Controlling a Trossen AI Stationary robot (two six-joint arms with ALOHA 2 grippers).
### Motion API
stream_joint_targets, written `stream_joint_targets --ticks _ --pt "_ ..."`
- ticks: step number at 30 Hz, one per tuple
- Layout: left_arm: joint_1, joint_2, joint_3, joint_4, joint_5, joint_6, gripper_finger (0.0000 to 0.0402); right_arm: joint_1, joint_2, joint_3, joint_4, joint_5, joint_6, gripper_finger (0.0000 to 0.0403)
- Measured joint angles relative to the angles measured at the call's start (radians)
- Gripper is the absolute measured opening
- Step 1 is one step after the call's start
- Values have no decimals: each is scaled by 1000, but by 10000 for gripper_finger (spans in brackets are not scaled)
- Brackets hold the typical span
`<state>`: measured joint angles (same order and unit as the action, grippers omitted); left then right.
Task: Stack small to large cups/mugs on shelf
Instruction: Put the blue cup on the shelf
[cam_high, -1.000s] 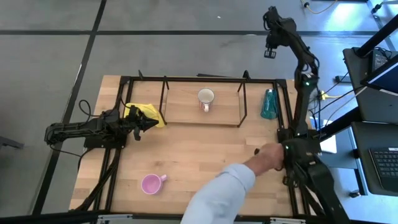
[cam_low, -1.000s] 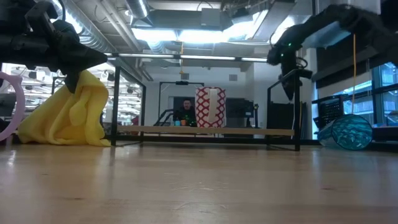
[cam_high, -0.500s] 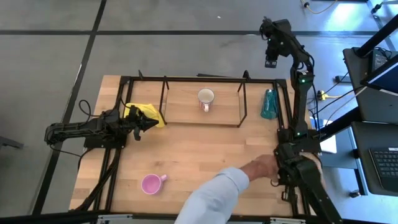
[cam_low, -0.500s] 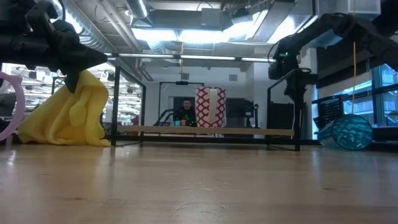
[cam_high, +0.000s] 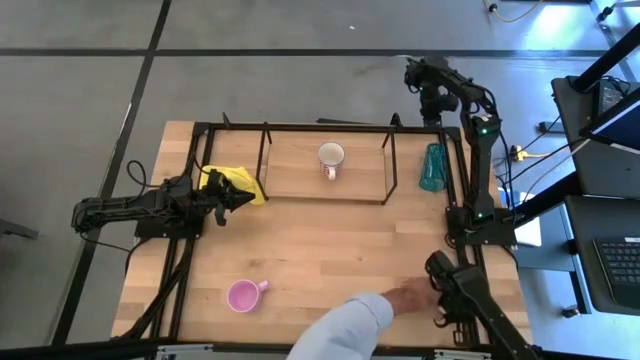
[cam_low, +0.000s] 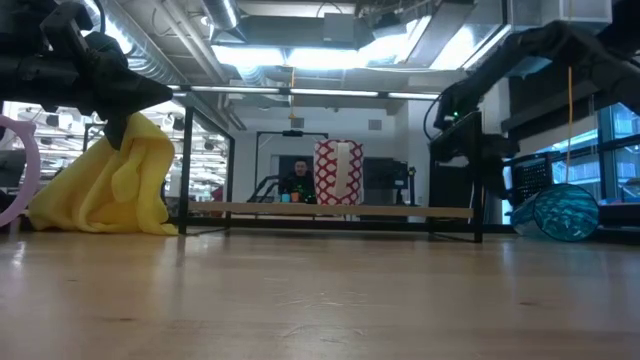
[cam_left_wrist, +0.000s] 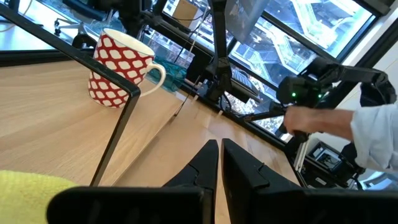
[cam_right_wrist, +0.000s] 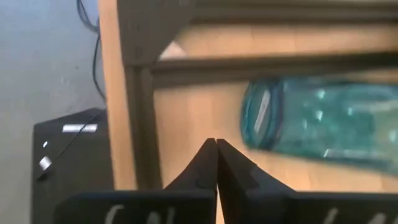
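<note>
High view, contents listed by size.

Table (cam_high: 330, 255): large light-wood top, bordered by a black rod frame.

Shelf (cam_high: 300, 180): low light-wood board inside thin black rods, at the table's far middle.

Left arm: lies across the table's left edge. Left gripper (cam_high: 240, 198) points toward the shelf, fingers slightly apart and holding nothing, just beside the yellow cloth (cam_high: 240, 180). In the left wrist view its fingers (cam_left_wrist: 208, 165) nearly meet at the tips.

Right arm: rises from the table's right side and reaches beyond the far right corner. Right gripper (cam_high: 432, 98) hangs above the tumbler's far end, clenched and empty; the right wrist view shows the fingertips (cam_right_wrist: 208, 162) touching, with the tumbler below them.

Person: a light-sleeved arm enters from the near edge, its hand (cam_high: 405, 298) close to the right arm's base.

Yellow cloth: bunched at the shelf's left end, on the table.

Teal tumbler (cam_high: 432, 167): translucent, lying on its side on the table, just outside the shelf's right rods.

White mug (cam_high: 331, 157): upright on the shelf board, red-and-white patterned on its outside, handle toward the table's near side.

Pink mug (cam_high: 242, 295): upright on the table near the front left, well apart from the shelf, handle pointing right.
</note>
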<state>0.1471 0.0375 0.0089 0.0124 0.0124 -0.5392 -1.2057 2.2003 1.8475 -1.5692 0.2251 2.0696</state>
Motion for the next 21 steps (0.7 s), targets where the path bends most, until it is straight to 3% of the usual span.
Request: stream_joint_targets --ticks 6,13,15,21 --pt "0 0 0 0 0 0 14 11 -67 -124 27 64 11 1" --pt "0 0 0 0 0 0 14 36 -215 -332 317 148 20 0" --pt "0 0 0 0 0 0 14 43 -236 -391 351 145 21 0" --pt "0 0 0 0 0 0 14 54 -241 -474 307 1 42 0"
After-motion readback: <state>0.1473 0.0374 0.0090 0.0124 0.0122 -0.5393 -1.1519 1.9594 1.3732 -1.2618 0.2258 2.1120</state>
